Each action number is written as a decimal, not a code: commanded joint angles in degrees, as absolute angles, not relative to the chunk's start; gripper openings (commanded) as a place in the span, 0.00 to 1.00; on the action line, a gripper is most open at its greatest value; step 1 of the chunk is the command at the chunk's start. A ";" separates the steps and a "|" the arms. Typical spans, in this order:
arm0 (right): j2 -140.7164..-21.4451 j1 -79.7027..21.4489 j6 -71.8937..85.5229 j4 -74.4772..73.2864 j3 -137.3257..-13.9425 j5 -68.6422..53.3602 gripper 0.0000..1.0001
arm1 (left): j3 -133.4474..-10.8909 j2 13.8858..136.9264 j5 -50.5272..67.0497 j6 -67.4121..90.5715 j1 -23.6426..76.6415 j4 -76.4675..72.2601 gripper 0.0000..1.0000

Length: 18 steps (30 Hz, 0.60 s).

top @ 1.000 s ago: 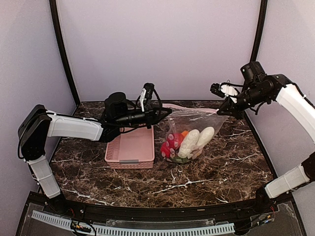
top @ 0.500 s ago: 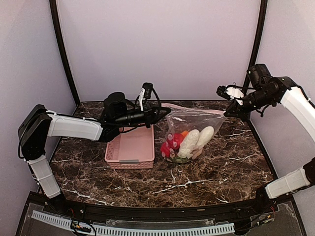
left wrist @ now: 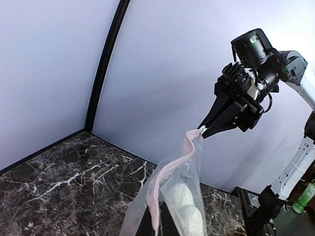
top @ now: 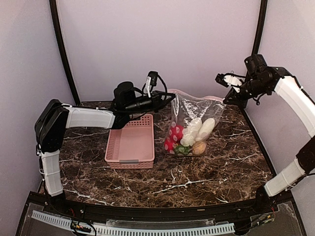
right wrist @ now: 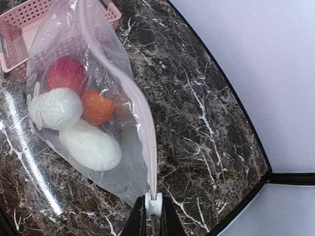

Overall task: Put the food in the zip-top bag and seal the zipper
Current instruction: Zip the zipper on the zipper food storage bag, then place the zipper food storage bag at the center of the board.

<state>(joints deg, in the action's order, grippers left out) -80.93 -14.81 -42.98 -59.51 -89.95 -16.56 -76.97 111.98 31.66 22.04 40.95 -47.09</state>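
The clear zip-top bag (top: 197, 115) hangs upright over the marble table, stretched between both grippers. The food (top: 189, 137) lies in its bottom: red, white, orange and green pieces. My left gripper (top: 171, 95) is shut on the left end of the bag's mouth; its dark fingers (left wrist: 174, 223) show through the bag film. My right gripper (top: 226, 101) is shut on the white slider (right wrist: 153, 204) at the right end of the pink zipper (right wrist: 133, 93). In the right wrist view a red piece (right wrist: 64, 73), an orange piece (right wrist: 96, 105) and two white pieces (right wrist: 91, 145) sit inside the bag.
The pink slotted basket (top: 130, 142) stands on the table left of the bag, under the left arm. Purple walls and black corner posts close in the back and sides. The table's right back corner edge (right wrist: 246, 191) lies just beyond the right gripper.
Both grippers have moved back and carried the bag's mouth along, so the bag now hangs upright instead of lying slanted. The food has slid down to its bottom.
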 commanded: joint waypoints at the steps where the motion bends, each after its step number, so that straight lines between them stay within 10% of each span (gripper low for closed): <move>1: -85.58 -13.57 -41.83 -53.74 -99.96 -16.70 0.00 | -87.43 116.03 32.90 21.31 39.15 -45.18 0.01; 13: -78.00 -13.14 -43.87 -53.17 -88.03 -26.63 0.02 | -81.89 116.59 40.86 24.08 38.21 -47.04 0.05; 18: -72.86 -14.49 -43.40 -56.01 -80.19 -30.92 0.17 | -75.17 112.95 43.48 25.36 39.03 -46.09 0.39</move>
<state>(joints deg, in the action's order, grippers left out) -76.36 -13.43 -43.59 -54.81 -83.66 -24.80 -80.01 118.02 39.57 23.27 38.06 -46.06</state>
